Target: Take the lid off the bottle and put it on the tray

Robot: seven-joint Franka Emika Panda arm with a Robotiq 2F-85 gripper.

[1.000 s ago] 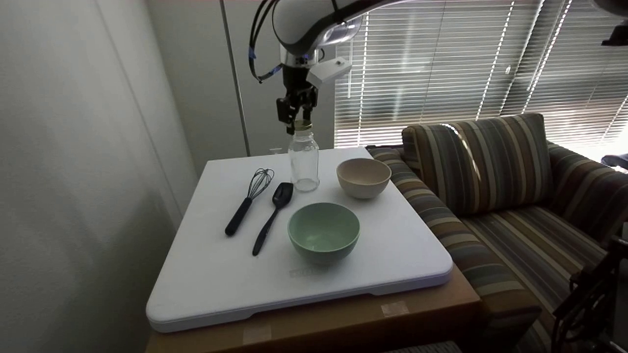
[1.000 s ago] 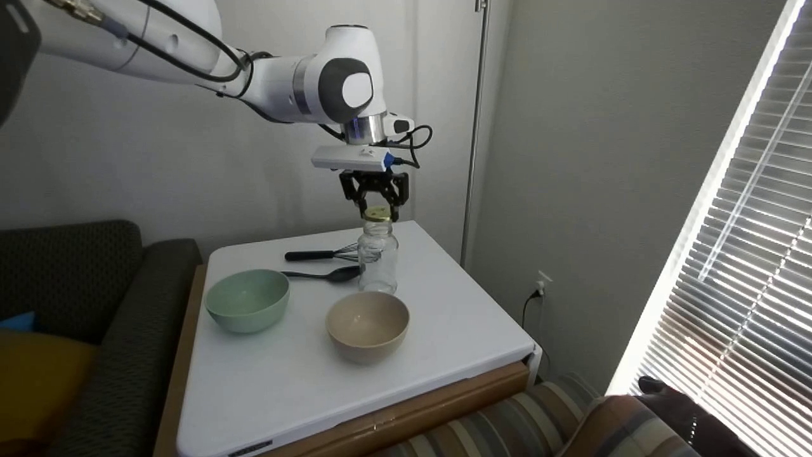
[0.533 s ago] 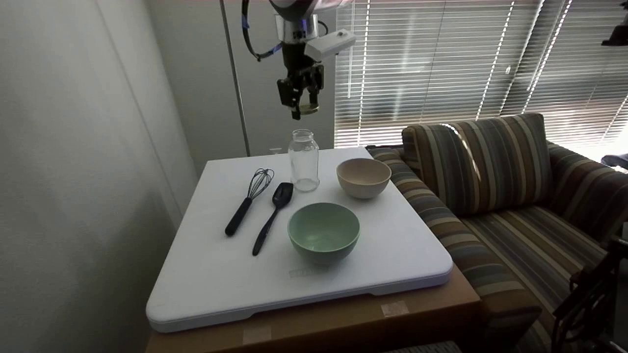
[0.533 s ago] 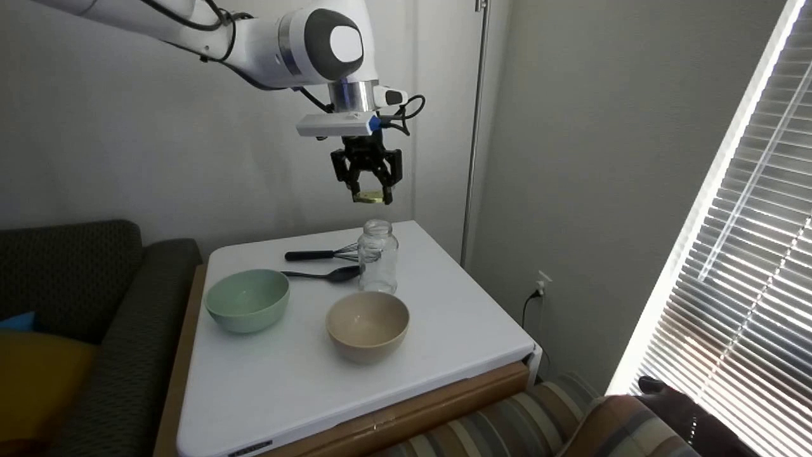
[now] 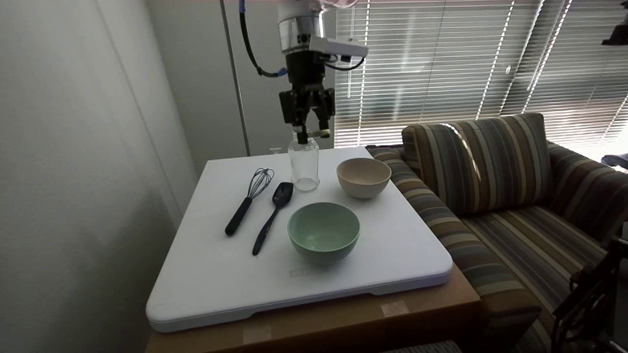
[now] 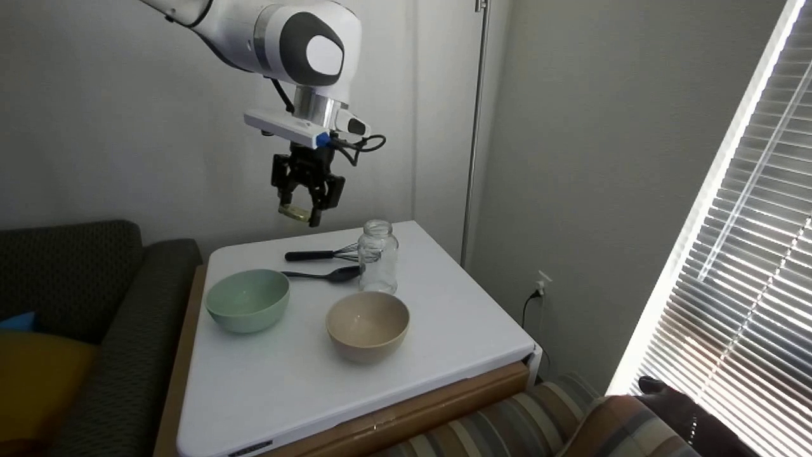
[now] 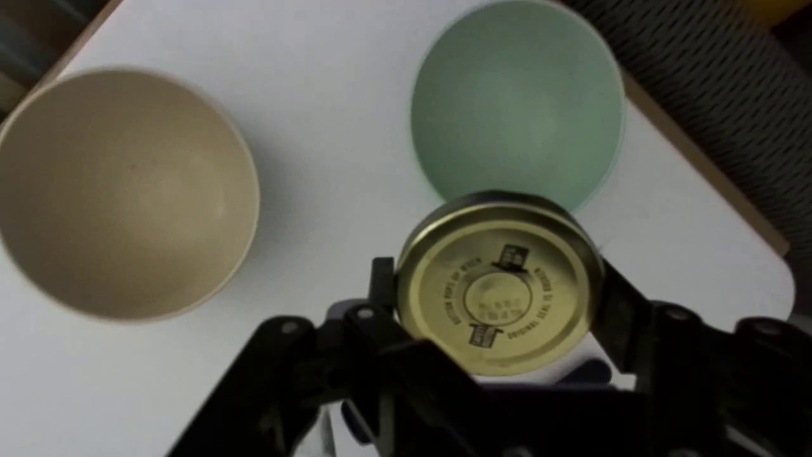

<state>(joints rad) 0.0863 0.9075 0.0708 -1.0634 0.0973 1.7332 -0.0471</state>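
Note:
My gripper (image 6: 299,215) is shut on the round gold lid (image 7: 501,298), which sits between both fingertips; the lid also shows in both exterior views (image 5: 321,133) (image 6: 294,212). The lid is held in the air, slightly tilted. The bottle, a clear glass jar (image 5: 304,166), stands upright and uncapped on the white tray (image 5: 206,289), also in an exterior view (image 6: 379,260). In that exterior view the gripper is left of the jar and above the whisk. In an exterior view the gripper (image 5: 313,135) covers part of the jar's mouth. The tray fills much of the wrist view (image 7: 336,127).
On the tray stand a green bowl (image 5: 324,230) and a beige bowl (image 5: 363,177). A black-handled whisk (image 5: 240,213) and a black spoon (image 5: 274,215) lie beside the jar. A striped armchair (image 5: 490,230) adjoins one tray side, and a wall (image 5: 98,196) is near another.
One second ago the gripper held the lid at the jar's mouth. It lifted the lid off, then moved away from the jar towards the green bowl's side, turned and came lower. The jar stayed put.

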